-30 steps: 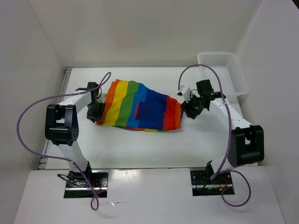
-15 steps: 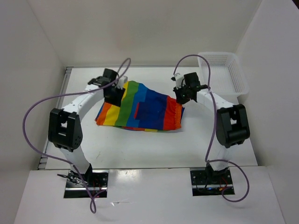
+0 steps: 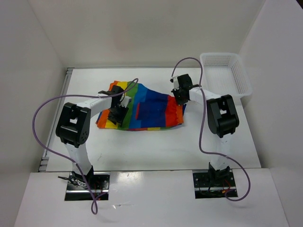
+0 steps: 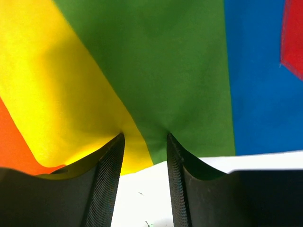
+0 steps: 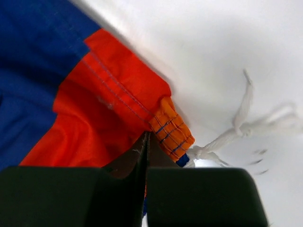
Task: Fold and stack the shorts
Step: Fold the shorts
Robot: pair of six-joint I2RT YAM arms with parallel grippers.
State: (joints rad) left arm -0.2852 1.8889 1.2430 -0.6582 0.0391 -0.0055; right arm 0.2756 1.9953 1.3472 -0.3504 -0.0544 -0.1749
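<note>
Item: the shorts (image 3: 142,106) — rainbow-striped cloth, lying flat at the centre of the top view on the white table (image 3: 156,146), orange and yellow to the left, blue and red to the right. Not yet folded square, as far as I can judge.

Right end: my right gripper (image 3: 179,97) sits at the upper right corner of the cloth. In the right wrist view its fingers are pressed together on the red-orange waistband corner (image 5: 170,127), with the white drawstring (image 5: 246,123) trailing loose beside it. I hold here, I judge, because the stitched band gives a firm edge to lift by.

Left end: my left gripper (image 3: 118,113) rests over the yellow and green stripes. In the left wrist view its fingers (image 4: 106,179) stand slightly apart at the hem, with bare table between them — nothing clamped that I can see.

Surroundings: white mesh basket (image 3: 227,71), upper right, well apart from the cloth.
</note>
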